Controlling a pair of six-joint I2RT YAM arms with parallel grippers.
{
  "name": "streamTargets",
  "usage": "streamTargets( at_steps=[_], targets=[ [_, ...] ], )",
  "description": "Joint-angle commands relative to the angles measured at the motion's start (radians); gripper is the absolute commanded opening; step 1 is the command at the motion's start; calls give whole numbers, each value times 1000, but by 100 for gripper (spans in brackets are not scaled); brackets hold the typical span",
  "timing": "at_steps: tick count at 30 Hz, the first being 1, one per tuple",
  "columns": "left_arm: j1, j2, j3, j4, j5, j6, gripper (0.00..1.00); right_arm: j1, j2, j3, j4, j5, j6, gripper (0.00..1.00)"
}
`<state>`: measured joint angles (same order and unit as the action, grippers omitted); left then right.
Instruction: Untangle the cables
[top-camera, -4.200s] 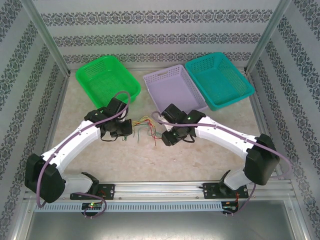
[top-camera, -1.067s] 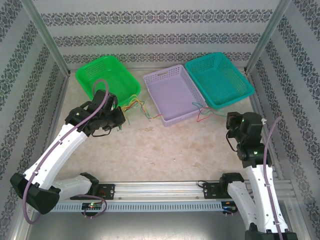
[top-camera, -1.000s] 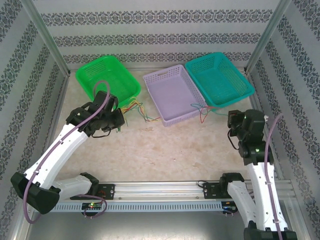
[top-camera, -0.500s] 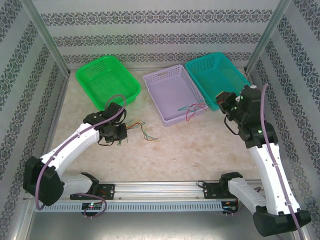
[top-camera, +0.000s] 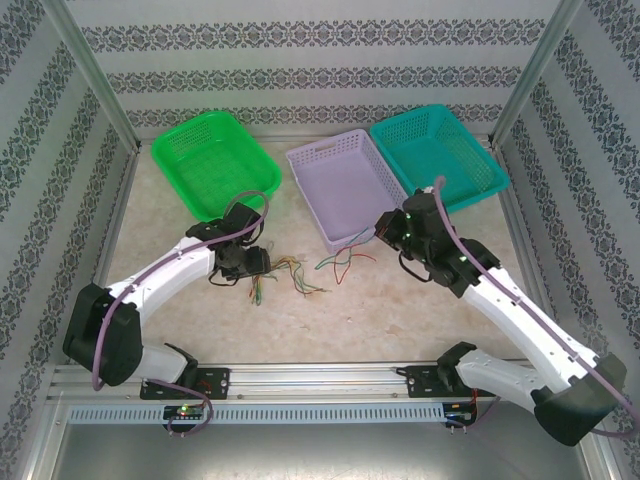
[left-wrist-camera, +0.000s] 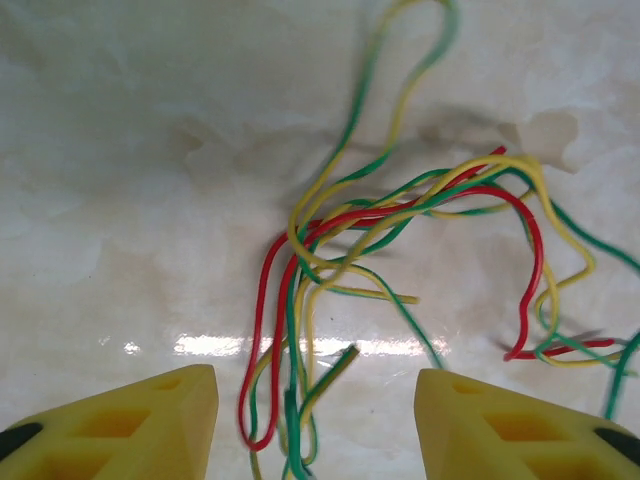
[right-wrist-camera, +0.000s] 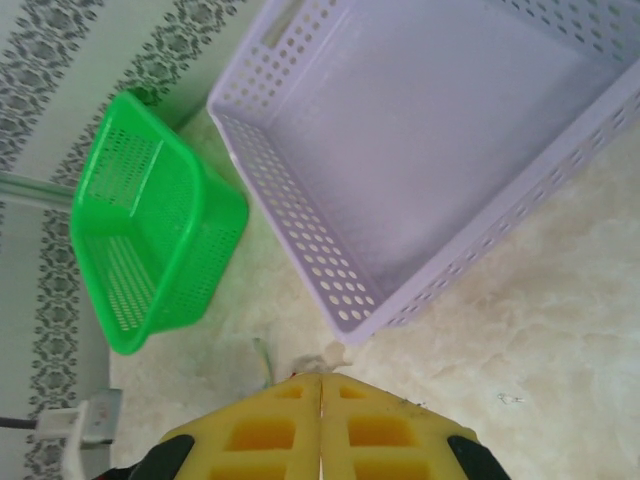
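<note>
Your left hand (left-wrist-camera: 315, 430) hangs low over the pale marbled counter (left-wrist-camera: 110, 180). Its yellow fingers (left-wrist-camera: 150, 420) stand apart and grip nothing. The tangle of thin red, green and yellow cables (left-wrist-camera: 400, 215) lies on the counter just ahead of that hand, and several of its loops run down into the gap between the fingers.

Your right hand (right-wrist-camera: 320, 405) is closed tight, pads pressed flat together, with the lilac perforated plastic basket (right-wrist-camera: 430, 150) ahead of it. From above, a pair of red and green wires (top-camera: 343, 262) leads from the counter up to that hand. I judge it has them pinched, though the contact itself is hidden.

The step in hand looks like taking hold of the tangle on the left. Pick one strand, not the bunch. If you close where you are, you will likely catch red, green and yellow together and only drag the knot along.

- Shift sideways until a single wire sits between the fingers, ideally the short free end lying nearer the right-hand finger.
- Press the fingertips down to the counter before closing, because these wires are thin and lie flat.
- Draw slowly away from the crossings, and ease off if the whole tangle begins to slide with you.
</note>
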<state>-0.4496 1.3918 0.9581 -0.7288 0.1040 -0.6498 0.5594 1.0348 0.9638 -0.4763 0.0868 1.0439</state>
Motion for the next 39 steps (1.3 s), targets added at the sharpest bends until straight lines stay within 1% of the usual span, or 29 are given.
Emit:
streamTargets(
  at_steps=[1,4,7,9,12,14,16,19,22,25,29,31,34,36,39],
  targets=[
    [6,-51,55,-33,-2,9,59,16,20,-19,60,48,19,0],
    [0,-105,94,-22,53,-7,59,14,26,-21,47,64,37,0],
    [-24,-189,106,39,150,-14,57,0,35,-3,-20,85,91,0],
    [-41,-249,80,119,237,-27,55,-22,40,2,-55,81,152,0],
    [-81,-317,9,290,366,-75,52,-49,43,9,-94,60,245,0],
    [-120,-339,-34,395,415,-103,51,-61,42,14,-110,43,309,0],
    [-175,-346,-77,493,431,-113,50,-74,41,13,-113,20,376,0],
    [-255,-326,-114,593,396,-131,54,-85,49,21,-133,-11,448,0],
    [-321,-274,-111,628,343,-139,59,-88,45,15,-131,-25,512,0],
    [-354,-225,-109,667,297,-151,62,-93,43,5,-119,-48,555,0],
    [-360,-179,-108,721,264,-157,63,-94,39,3,-121,-71,578,0],
    [-360,-157,-99,721,243,-151,63,-95,33,-4,-116,-80,586,0],
    [-360,-124,-84,733,231,-138,61,-98,23,-12,-116,-92,600,0],
    [-360,-108,-71,736,223,-130,58,-98,16,-18,-116,-96,602,0],
    [-359,-90,-60,744,216,-126,44,-98,5,-24,-120,-97,603,0]
  ],
)
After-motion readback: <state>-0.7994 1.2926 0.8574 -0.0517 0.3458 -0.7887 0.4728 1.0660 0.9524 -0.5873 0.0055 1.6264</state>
